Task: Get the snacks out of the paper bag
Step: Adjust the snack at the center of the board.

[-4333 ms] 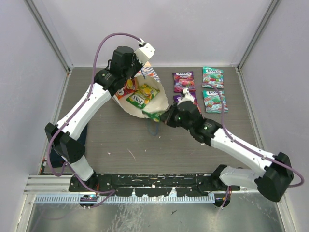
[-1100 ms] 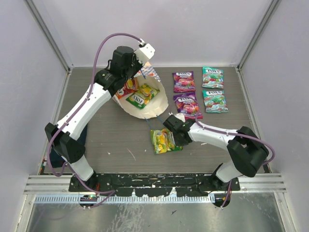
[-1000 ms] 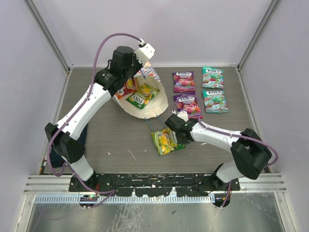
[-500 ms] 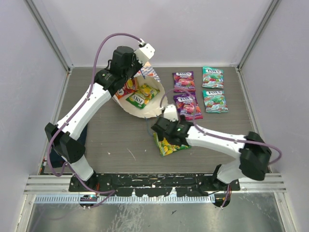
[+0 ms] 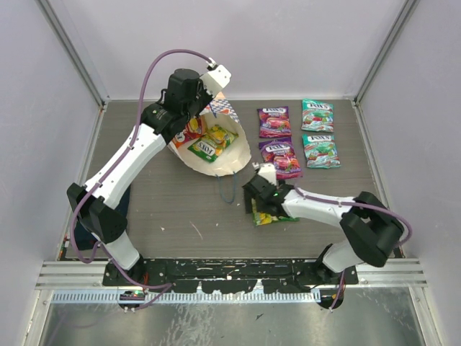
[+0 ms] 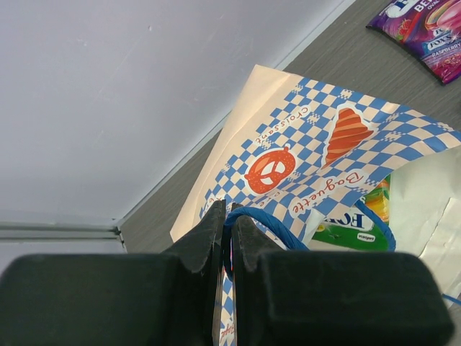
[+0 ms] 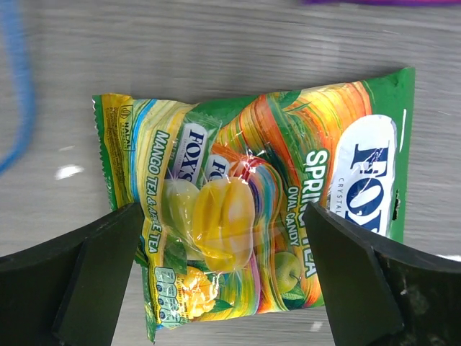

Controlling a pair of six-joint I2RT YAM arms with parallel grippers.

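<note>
The paper bag (image 5: 232, 160) lies tipped with its mouth open toward me, and an orange-red snack (image 5: 189, 132) and a yellow-green snack (image 5: 207, 146) show inside. My left gripper (image 5: 204, 108) is at the bag's far rim, shut on the blue cord handle (image 6: 268, 222) of the bag (image 6: 310, 140). My right gripper (image 5: 262, 205) hovers open over a yellow-green packet (image 7: 245, 209) lying flat on the table, its fingers (image 7: 94, 267) on either side of it and apart from it. This packet (image 5: 272, 216) lies in front of the bag.
Two purple packets (image 5: 274, 121) (image 5: 281, 157) and two teal packets (image 5: 317, 114) (image 5: 320, 150) lie in a square at the back right. The bag's other blue cord (image 5: 229, 190) trails on the table near the right gripper. Walls close in the table on three sides.
My right gripper carried the yellow-green packet a little to the right, opened, and let it go flat on the table. The left arm and the bag have not moved.
</note>
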